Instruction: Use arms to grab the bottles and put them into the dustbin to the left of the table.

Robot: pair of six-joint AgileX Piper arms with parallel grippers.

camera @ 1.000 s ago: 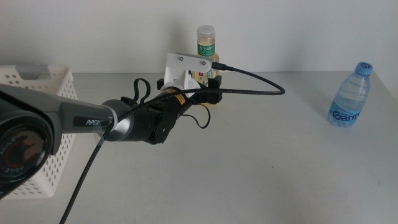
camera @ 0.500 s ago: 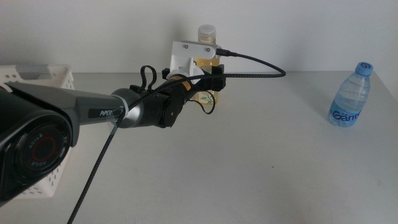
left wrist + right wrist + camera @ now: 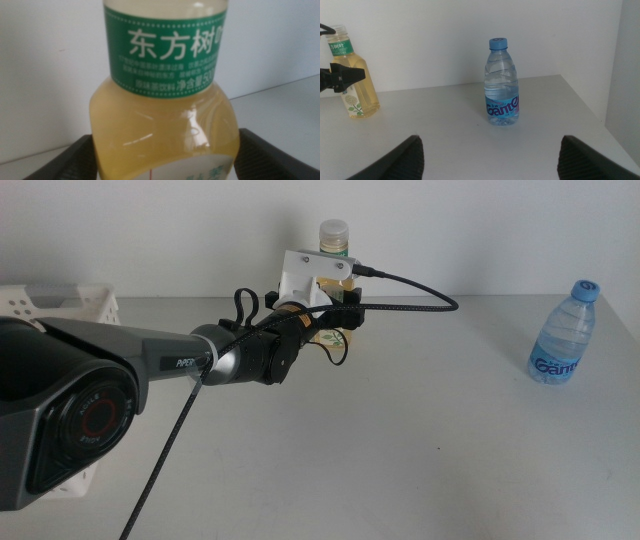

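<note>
Plain white wall (image 3: 480, 230) behind the table, smooth and bare, meeting the tabletop in a straight seam, a white side panel (image 3: 630, 65) near the wall's corner, soft even light, faint shadows.

Right wrist cam: clear plastic water bottle w/ blue cap and blue label (image 3: 502, 82) stands upright on the plain light grey-white tabletop (image 3: 445, 135), white wall behind. Well apart from it, yellowish tea bottle w/ green-and-white label (image 3: 353, 80) is upright too, w/ the other arm's black gripper finger (image 3: 342, 77) against its side. Right gripper (image 3: 490, 155) has its dark jaws spread wide, nothing between them.
</note>
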